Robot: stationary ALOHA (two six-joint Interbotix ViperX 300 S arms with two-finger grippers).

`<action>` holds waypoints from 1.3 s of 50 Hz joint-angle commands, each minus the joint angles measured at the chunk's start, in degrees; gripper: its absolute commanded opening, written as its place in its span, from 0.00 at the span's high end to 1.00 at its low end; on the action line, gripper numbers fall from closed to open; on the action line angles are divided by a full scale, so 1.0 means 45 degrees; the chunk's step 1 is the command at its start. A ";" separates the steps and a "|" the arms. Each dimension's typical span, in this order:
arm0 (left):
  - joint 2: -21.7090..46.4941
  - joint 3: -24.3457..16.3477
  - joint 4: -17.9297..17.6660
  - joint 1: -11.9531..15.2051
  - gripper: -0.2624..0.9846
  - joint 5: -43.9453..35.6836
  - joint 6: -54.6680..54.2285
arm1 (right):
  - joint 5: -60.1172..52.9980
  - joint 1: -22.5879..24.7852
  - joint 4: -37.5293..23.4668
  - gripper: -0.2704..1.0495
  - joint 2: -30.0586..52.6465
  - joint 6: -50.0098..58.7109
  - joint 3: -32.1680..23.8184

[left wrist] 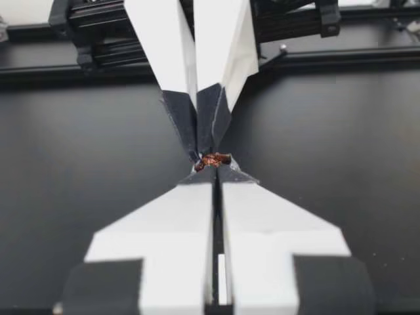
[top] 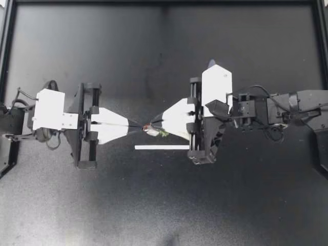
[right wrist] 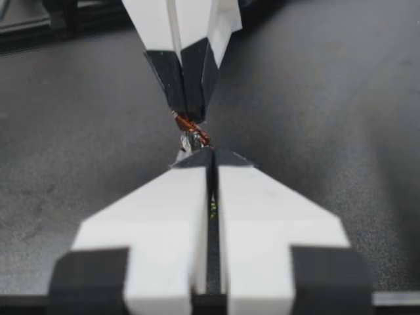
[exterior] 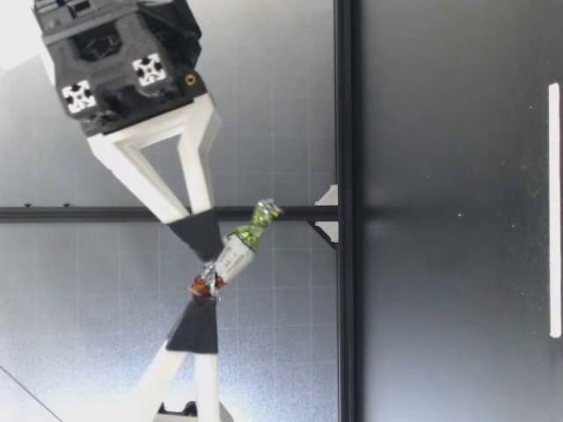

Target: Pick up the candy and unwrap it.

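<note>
Currently you have both arms meeting tip to tip over the middle of the table (top: 164,205). The left gripper (top: 137,125) comes in from one side and the right gripper (top: 152,123) from the other. The candy (top: 154,131) is caught between them, up off the surface.

From table height you can see the candy (exterior: 236,251) hanging at a slant. Its red-brown twisted end is uppermost, at the point where the two grippers meet. Its pale body and green twisted end slope down towards the table on the right gripper's side.

Your left gripper is clenched, and its two fingers (left wrist: 184,216) are pressed almost together. Only a scrap of red-brown wrapper (left wrist: 213,159) shows at their tips, so it is grasping the candy by that twist. Your right gripper is still slightly open but also grips the candy. A bit of silver and red wrapper (right wrist: 191,134) sticks out ahead of its tips, and a speck of green shows through the slit between its fingers (right wrist: 262,216).

A thin white strip (top: 161,147) lies flat on the table beside the right gripper.
</note>
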 commanded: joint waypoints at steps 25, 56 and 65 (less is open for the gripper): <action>-0.0156 0.0352 0.0039 -0.0039 0.93 -0.0137 -0.0137 | -0.0137 -0.0215 -0.0039 0.92 -0.0527 -0.0352 -0.0234; 0.0059 -0.0410 -0.1426 -0.0098 0.26 -0.0137 -0.1602 | -0.0117 -0.0215 -0.0059 0.92 -0.0410 -0.0566 -0.0332; 0.0391 -0.0840 -0.1543 -0.0098 0.26 -0.0059 -0.2695 | -0.0117 -0.0176 -0.0273 0.92 -0.0332 -0.0547 -0.0332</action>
